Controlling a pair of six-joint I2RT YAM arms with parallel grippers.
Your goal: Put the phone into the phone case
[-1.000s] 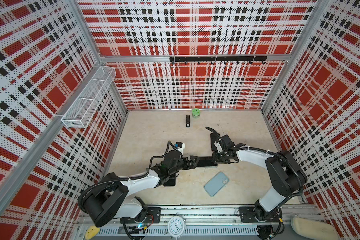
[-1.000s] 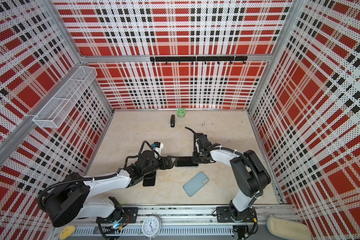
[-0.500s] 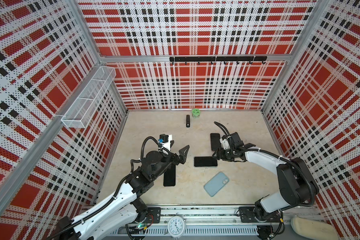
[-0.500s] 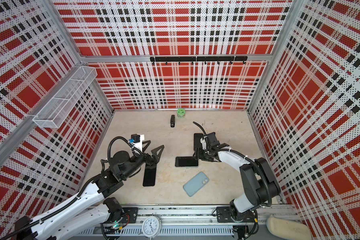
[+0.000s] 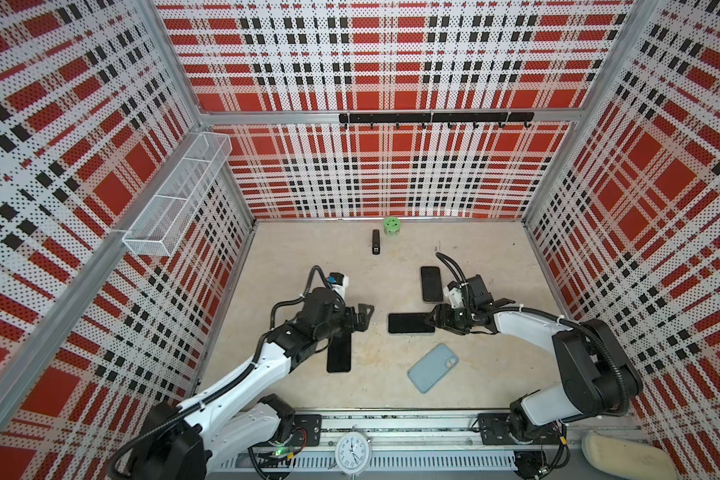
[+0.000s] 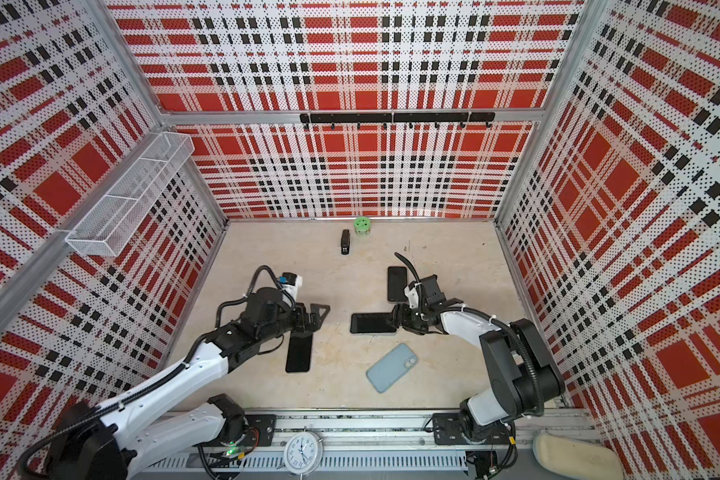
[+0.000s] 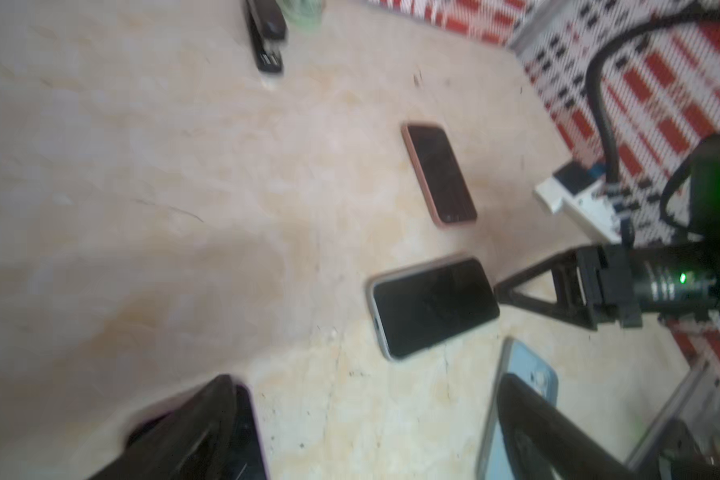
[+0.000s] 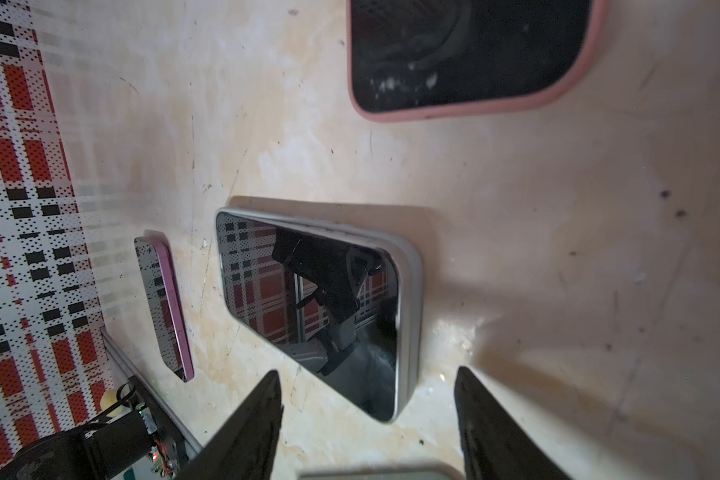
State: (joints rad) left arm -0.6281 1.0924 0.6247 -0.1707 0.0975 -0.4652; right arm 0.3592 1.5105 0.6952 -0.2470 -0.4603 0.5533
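Phone, glossy black slab, lies flat; right gripper spread; left gripper spread wide.

A black-screened slab phone lies flat and screen up at the middle of the beige table, its long side running across the table, the dark glass mirroring the plaid wall in the right wrist view. A pale grey-white case rims its edges; whether the phone is fully seated in it cannot be told. Nearer the front edge and apart from it, a light-blue phone case lies back up and on a diagonal, its round camera cut-out facing upward; whether it holds a handset cannot be told.
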